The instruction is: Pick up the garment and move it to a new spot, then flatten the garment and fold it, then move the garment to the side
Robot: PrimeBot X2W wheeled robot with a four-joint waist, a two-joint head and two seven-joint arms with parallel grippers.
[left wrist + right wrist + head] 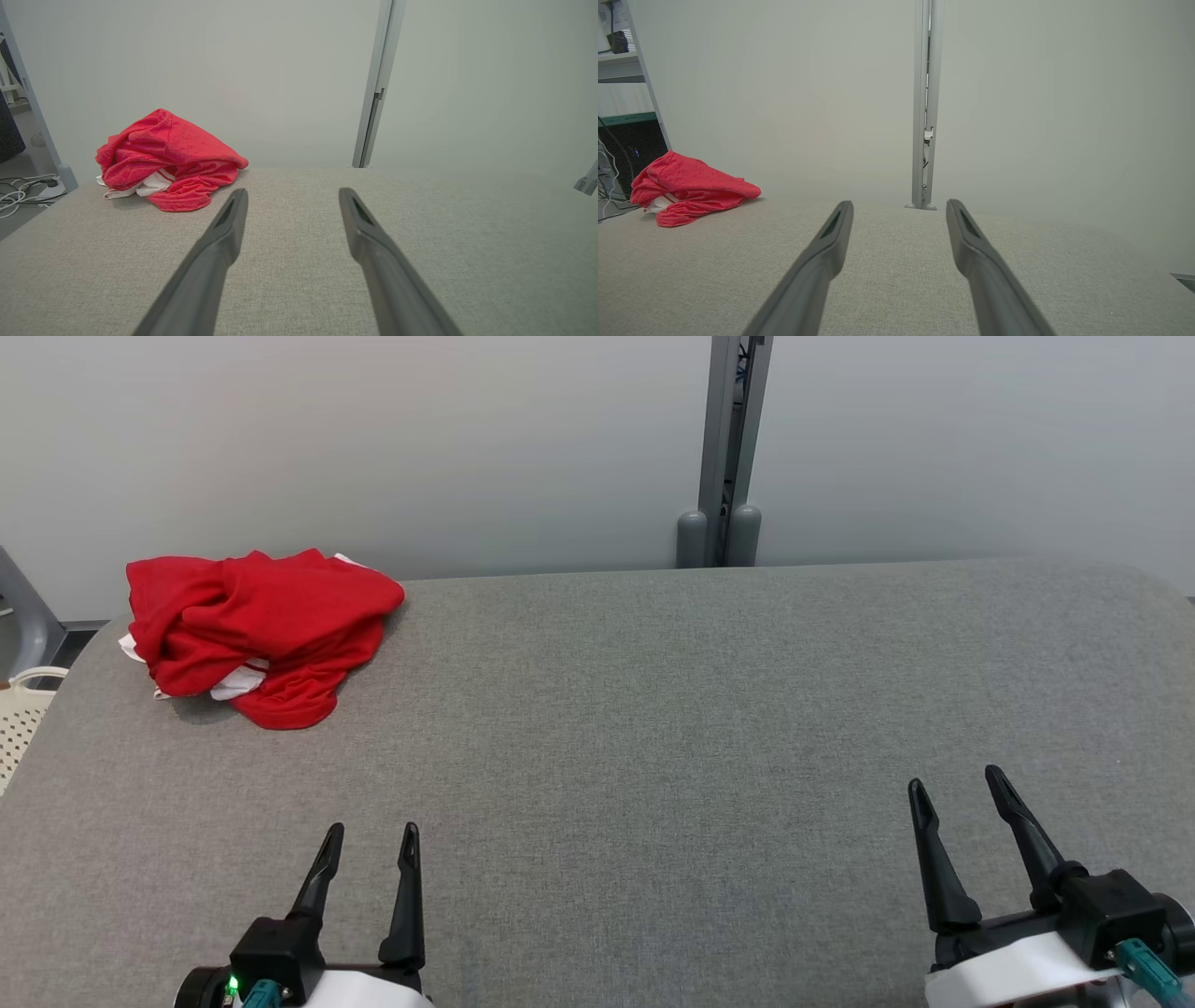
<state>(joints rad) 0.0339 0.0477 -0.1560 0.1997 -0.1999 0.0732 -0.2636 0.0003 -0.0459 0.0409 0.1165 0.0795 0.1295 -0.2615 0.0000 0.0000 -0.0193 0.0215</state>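
Pale grey wall panels [373, 448] close off the back of the scene, joined by a grey metal post [726, 448] that stands behind the far edge of a broad surface [653, 728] covered in grey woven fabric. Near the far left corner of that surface lies the garment [257, 630], a red piece crumpled into a loose heap with bits of white cloth showing at its left side and under its front fold. It rests wholly on the surface, close to the back edge and the wall. Just off the surface's left edge is a cream perforated basket [23, 714]. At the near edge, low on the left in the head view, the left fingers [322, 873] point toward the wall, spread apart and empty, well apart from the garment. The right fingers [935, 859] sit at the lower right, leaning a little to the left, likewise apart and empty, farther still from the red heap. In the left wrist view the garment lies ahead and to the left of the two dark fingers, and white cables [21, 193] trail on the floor beyond the surface's left edge. In the right wrist view the heap sits far off at the left.
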